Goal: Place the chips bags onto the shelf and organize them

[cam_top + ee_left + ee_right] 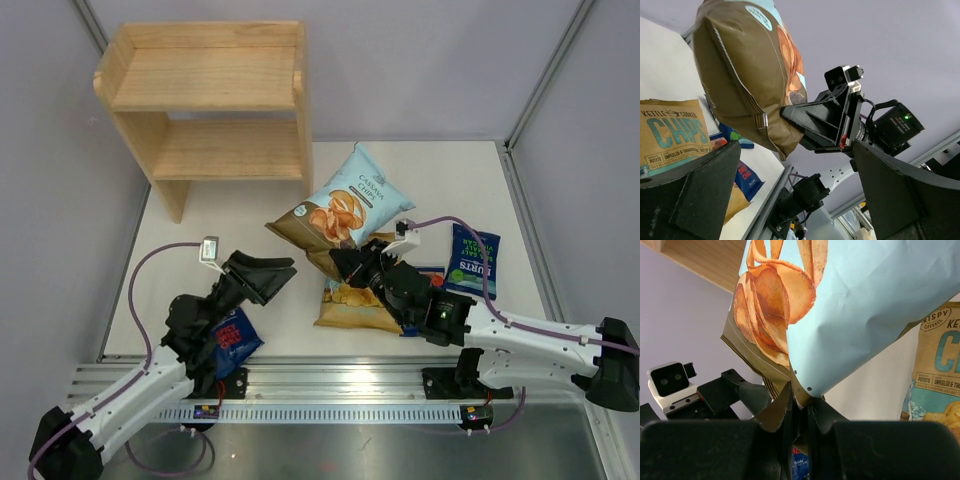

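Five chips bags [352,304], one two-tier shelf [205,80], right jaws pinching the light-blue Cassava bag [345,205], left jaws wide

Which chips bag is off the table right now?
The light-blue Cassava Chips bag: the right claw pinches its edge seam and holds it up. The yellow CHIPS bag and the green-lettered Burts bag lie flat on the table.

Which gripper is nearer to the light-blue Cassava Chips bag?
Right. The right gripper is shut on the lower edge of the Cassava Chips bag. The left gripper is open and apart from the bag, off to its left in the top view.
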You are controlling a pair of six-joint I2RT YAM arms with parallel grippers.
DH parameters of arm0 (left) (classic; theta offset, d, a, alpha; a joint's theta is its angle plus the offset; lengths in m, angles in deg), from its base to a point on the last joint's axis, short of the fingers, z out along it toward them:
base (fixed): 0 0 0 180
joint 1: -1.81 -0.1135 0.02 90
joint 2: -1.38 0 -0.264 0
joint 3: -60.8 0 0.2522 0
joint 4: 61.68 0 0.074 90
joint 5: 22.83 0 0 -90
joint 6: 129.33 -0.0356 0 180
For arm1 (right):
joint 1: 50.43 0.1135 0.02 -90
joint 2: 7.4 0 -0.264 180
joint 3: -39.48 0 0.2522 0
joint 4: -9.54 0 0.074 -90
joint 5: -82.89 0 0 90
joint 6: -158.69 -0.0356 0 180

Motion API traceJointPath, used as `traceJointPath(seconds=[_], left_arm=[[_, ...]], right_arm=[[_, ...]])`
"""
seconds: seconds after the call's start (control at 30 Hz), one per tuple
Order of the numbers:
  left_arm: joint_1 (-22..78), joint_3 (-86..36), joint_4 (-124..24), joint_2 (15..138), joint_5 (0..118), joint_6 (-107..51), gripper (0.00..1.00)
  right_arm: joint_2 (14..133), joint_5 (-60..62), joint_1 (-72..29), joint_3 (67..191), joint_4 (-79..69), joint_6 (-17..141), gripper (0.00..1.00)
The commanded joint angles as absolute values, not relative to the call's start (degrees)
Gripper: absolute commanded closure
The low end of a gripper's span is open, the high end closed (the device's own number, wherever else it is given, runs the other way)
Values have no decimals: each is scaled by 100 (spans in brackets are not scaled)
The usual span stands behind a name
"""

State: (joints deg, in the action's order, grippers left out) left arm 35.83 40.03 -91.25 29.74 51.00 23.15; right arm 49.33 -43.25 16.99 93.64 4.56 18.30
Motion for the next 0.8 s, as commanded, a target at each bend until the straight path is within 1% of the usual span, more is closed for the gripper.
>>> traceJointPath(seconds=[0.0, 0.07, 0.27, 0.37, 0.57, 0.77], left_arm=[[4056, 3501, -9232, 3135, 6311, 1474, 1], [4188, 3456, -9231, 3301, 6584, 1411, 1], [4215, 3069, -9380, 4031, 6436, 1350, 1], [4250, 2885, -9538, 4400, 6365, 1367, 1], [4461, 2788, -9758, 4805, 6619, 1341, 1], [4698, 2884, -9627, 4726, 7190, 1288, 1]], right_arm=[[4956, -4851, 1804, 9771, 1169, 1544, 100], [4947, -4869, 1822, 9762, 1222, 1561, 100], [5025, -4421, 1813, 9797, 1248, 1544, 100], [5122, -4192, 1865, 9666, 1598, 1324, 100], [5316, -4482, 2190, 9604, 2065, 1411, 100], [5474, -4683, 2437, 9552, 2399, 1543, 100]])
